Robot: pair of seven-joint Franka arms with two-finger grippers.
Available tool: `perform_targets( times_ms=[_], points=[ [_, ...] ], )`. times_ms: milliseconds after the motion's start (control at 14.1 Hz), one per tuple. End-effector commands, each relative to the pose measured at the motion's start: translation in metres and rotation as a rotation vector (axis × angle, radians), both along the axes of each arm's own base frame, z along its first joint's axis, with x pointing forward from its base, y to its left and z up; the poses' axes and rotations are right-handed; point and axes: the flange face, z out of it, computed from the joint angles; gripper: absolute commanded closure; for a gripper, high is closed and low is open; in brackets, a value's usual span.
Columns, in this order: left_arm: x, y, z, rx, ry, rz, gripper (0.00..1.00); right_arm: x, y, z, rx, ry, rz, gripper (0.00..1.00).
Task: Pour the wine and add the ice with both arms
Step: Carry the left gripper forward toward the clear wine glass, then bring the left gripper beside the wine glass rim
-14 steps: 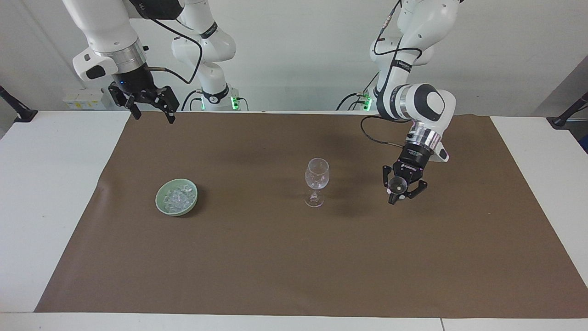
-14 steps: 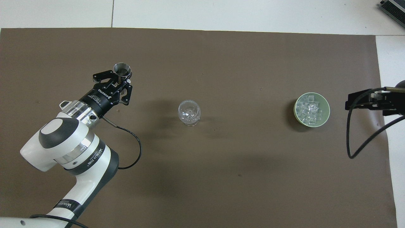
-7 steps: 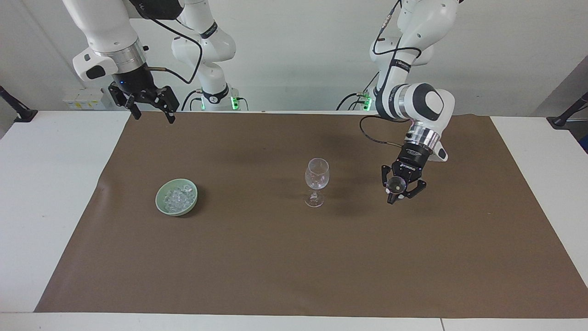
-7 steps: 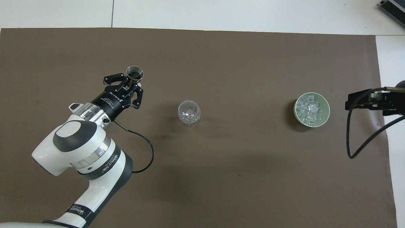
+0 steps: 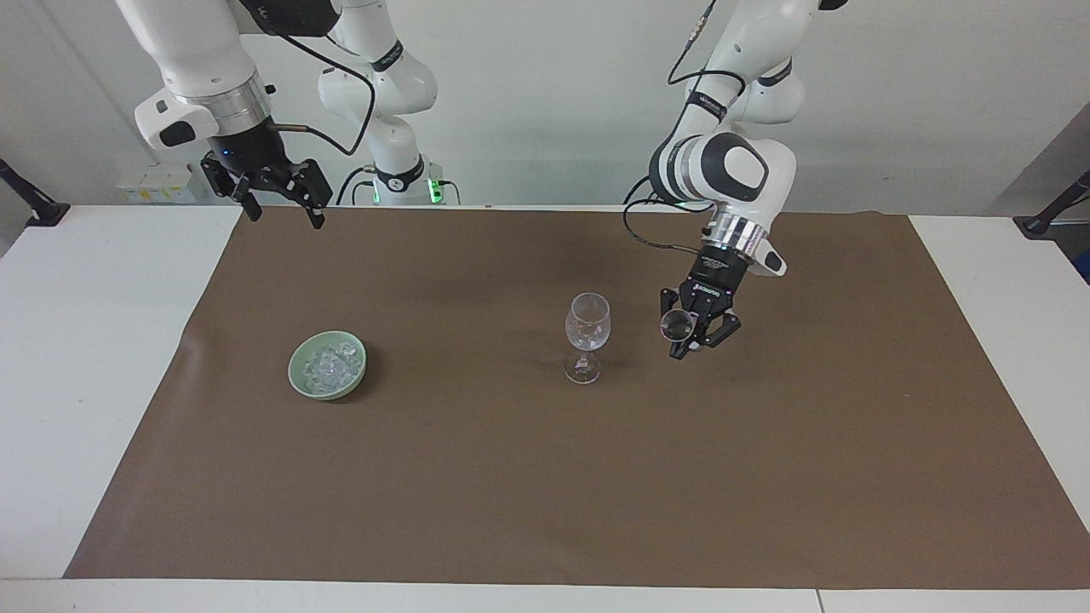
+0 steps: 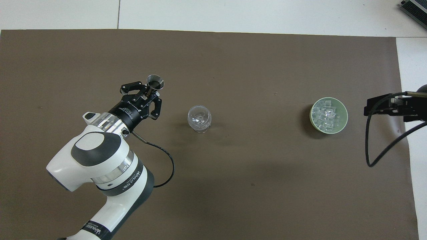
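A clear stemmed wine glass [image 5: 587,336] [image 6: 199,118] stands upright mid-table on the brown mat. Beside it, raised above the mat toward the left arm's end, my left gripper [image 5: 688,345] [image 6: 149,95] is shut on a small metal cup [image 5: 677,323] [image 6: 155,81], apart from the glass. The ice [image 5: 327,363] [image 6: 327,115] lies heaped in a pale green bowl [image 5: 300,380] [image 6: 343,123] toward the right arm's end. My right gripper [image 5: 281,204] [image 6: 383,108] waits open and empty, high over the mat's edge next to the bowl. No wine shows; what the cup holds is hidden.
The brown mat [image 5: 545,477] [image 6: 233,186] covers most of the white table [image 5: 85,358]. A black cable [image 6: 377,146] hangs from the right wrist over the mat's edge. Black clamps [image 5: 34,204] sit at the table corners nearest the robots.
The left arm has carried the metal cup steadily toward the wine glass and slightly higher. The right arm, glass and bowl have not moved.
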Motion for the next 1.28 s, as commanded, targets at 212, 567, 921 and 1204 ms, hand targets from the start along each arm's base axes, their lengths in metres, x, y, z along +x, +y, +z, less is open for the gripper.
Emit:
perform_targets(
  times_ms=[212, 567, 921, 1204],
  points=[
    [-0.014, -0.016, 0.014, 0.029, -0.015, -0.016, 1.00, -0.008, -0.001, 0.001, -0.001, 0.002, 0.015, 0.00],
    [-0.025, -0.012, 0.018, 0.037, -0.021, -0.020, 1.00, -0.008, -0.001, 0.001, -0.001, 0.002, 0.015, 0.00],
    [-0.046, -0.023, 0.013, 0.058, -0.011, -0.058, 1.00, -0.008, -0.001, 0.001, -0.001, 0.002, 0.015, 0.00],
    [-0.053, -0.031, 0.012, 0.083, -0.002, -0.059, 1.00, -0.008, -0.001, 0.001, -0.001, 0.003, 0.015, 0.00]
  ],
)
